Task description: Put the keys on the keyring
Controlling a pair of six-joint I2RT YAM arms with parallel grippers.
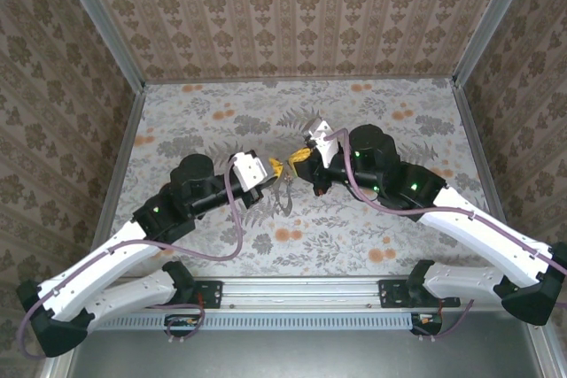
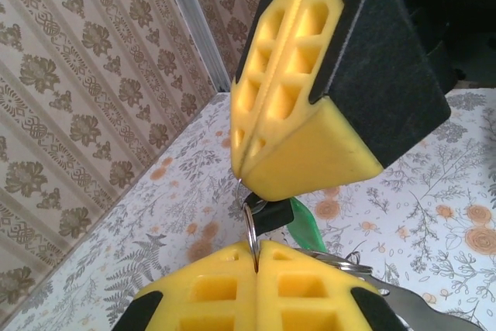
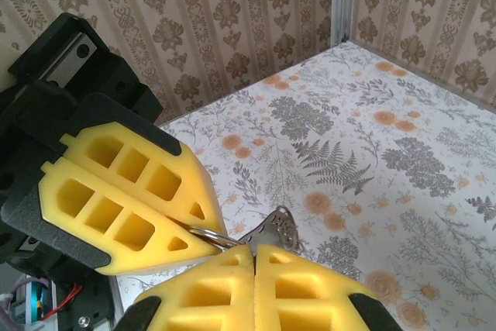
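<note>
Nose to nose over the table [image 1: 381, 227], both sets of jaws closed.
Left gripper [image 2: 257, 257] pinches the keyring [image 2: 253, 230] edge-on between its pads. Right gripper [image 3: 254, 257] is clamped shut tip to tip against it, the keyring running into its seam, but what it grips I can't tell. A green key [image 2: 305, 222] and a silvery key [image 3: 273, 229] dangle just beside the keyring.

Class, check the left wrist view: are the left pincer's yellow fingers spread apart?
No, the left pincer has its fingers pressed together, pinching the keyring in their seam.
</note>
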